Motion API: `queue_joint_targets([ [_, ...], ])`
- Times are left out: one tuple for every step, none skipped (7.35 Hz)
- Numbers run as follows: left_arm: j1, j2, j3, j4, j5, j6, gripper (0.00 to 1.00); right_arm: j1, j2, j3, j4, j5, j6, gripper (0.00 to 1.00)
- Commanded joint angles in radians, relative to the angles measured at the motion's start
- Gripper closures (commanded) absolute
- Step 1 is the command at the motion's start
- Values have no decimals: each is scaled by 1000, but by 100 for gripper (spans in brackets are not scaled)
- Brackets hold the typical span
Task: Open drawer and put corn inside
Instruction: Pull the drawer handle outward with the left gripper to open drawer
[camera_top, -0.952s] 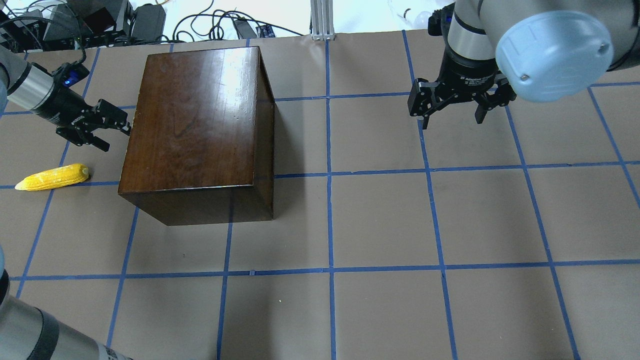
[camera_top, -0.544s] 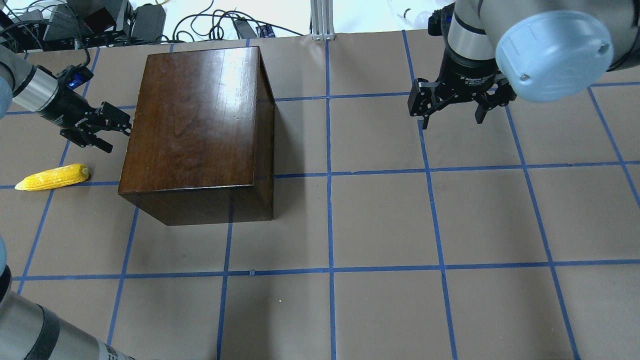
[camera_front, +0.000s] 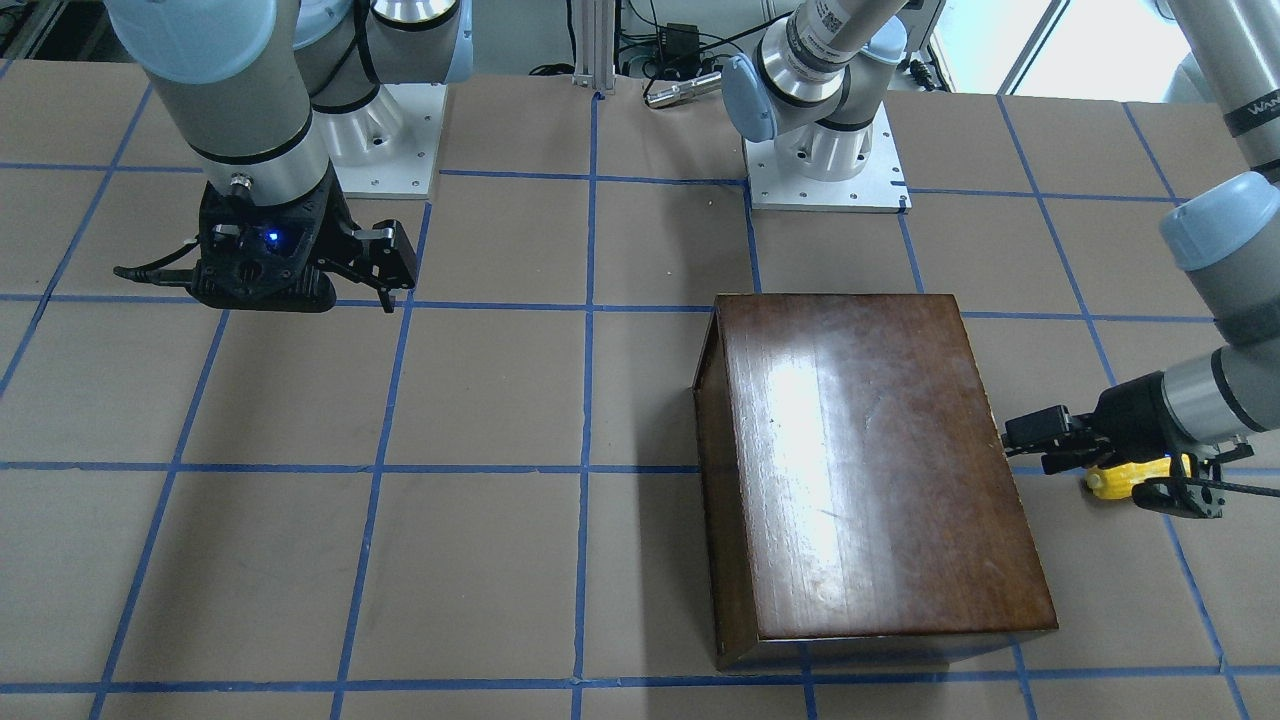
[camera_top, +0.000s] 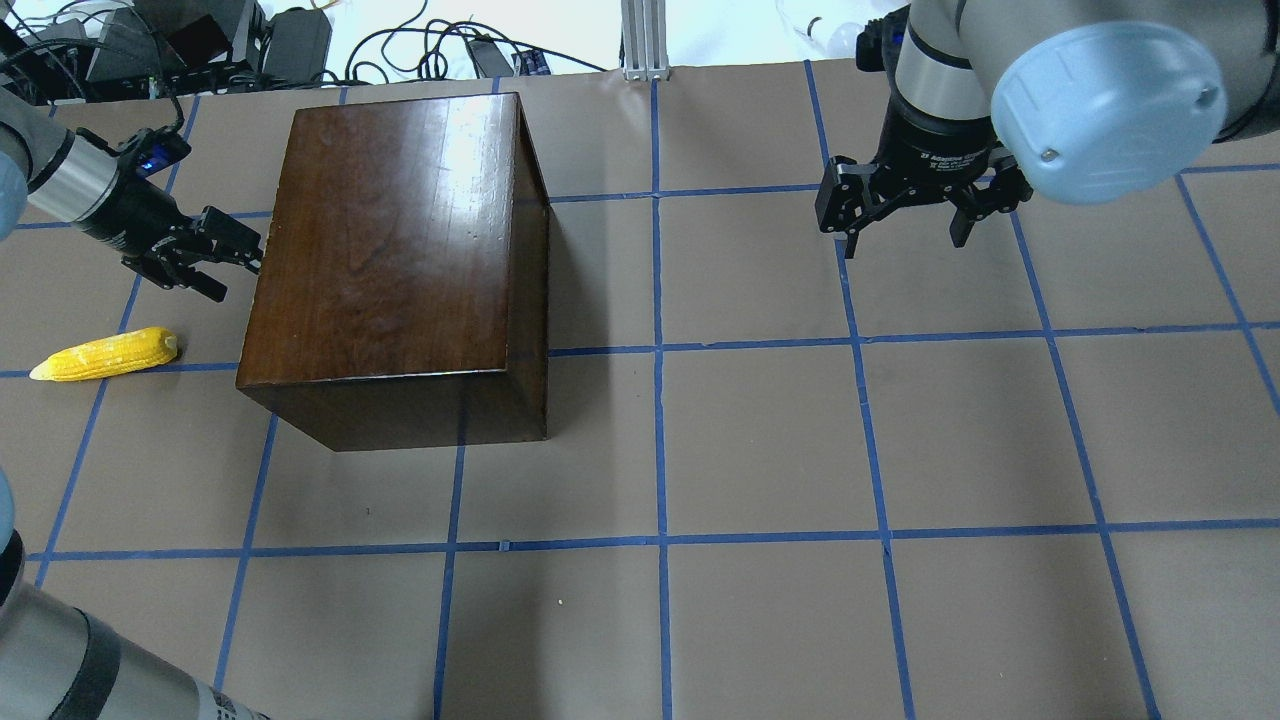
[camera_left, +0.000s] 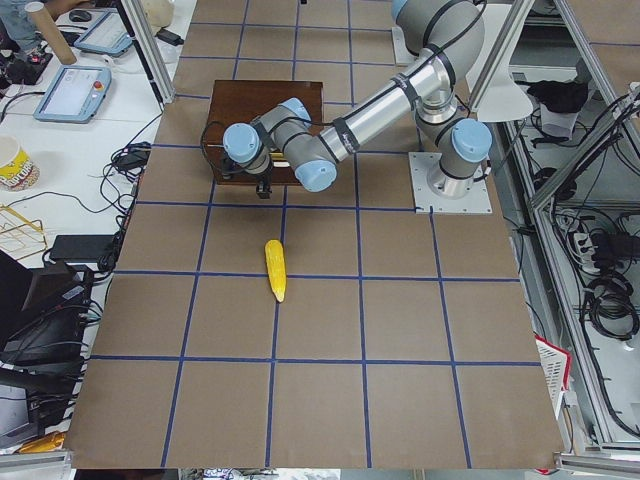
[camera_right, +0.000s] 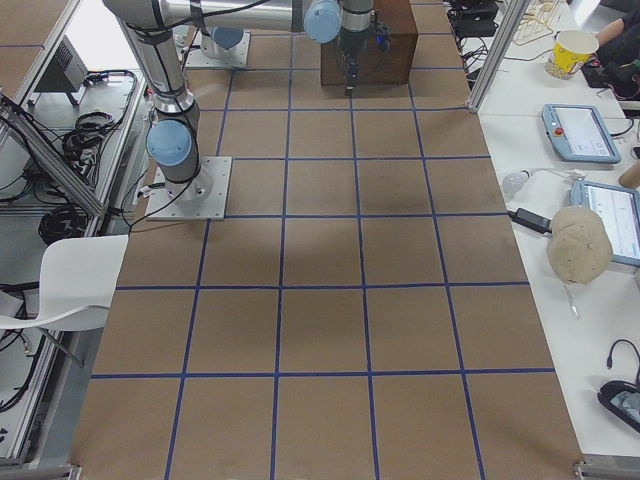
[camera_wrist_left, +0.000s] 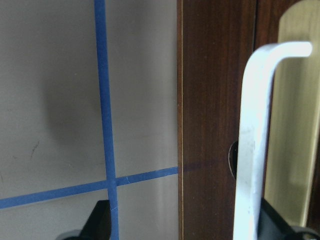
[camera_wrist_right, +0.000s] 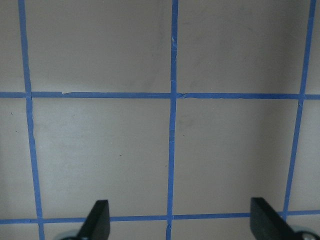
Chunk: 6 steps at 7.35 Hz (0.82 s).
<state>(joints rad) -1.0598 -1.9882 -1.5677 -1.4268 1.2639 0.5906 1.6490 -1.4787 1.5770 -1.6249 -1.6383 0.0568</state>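
Over the last second the left end effector (camera_top: 235, 275) has barely been shifted. It is still held close to the left face of the wooden box (camera_top: 390, 240). The box, the corn (camera_top: 105, 355) and the right end effector (camera_top: 905, 240) have been left where they were.

In the left wrist view the fingers (camera_wrist_left: 102, 220) are seen spread apart. The silver handle (camera_wrist_left: 255, 140) of the drawer (camera_wrist_left: 210, 100) is framed between them, just inside the right-hand finger, and nothing is gripped yet. The drawer is judged to be fully shut, so the approach to the handle is being finished and no pull has begun.

The corn lies near the left edge of the tabletop, apart from the box. The right end effector is held open and empty above the far right part.

On the right wrist collar white lettering is seen, too small to be read.
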Motion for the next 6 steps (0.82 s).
queue_joint_targets([
  [1,-6,2,26,5,44,0,0,0,0,0,0,0,0],
  [1,-8,3,26,5,43,0,0,0,0,0,0,0,0],
  [4,-3,12,26,9,43,0,0,0,0,0,0,0,0],
  [9,6,14,25,37,43,0,0,0,0,0,0,0,0],
  [11,6,12,26,43,43,0,0,0,0,0,0,0,0],
  [12,2,14,26,43,43,0,0,0,0,0,0,0,0],
])
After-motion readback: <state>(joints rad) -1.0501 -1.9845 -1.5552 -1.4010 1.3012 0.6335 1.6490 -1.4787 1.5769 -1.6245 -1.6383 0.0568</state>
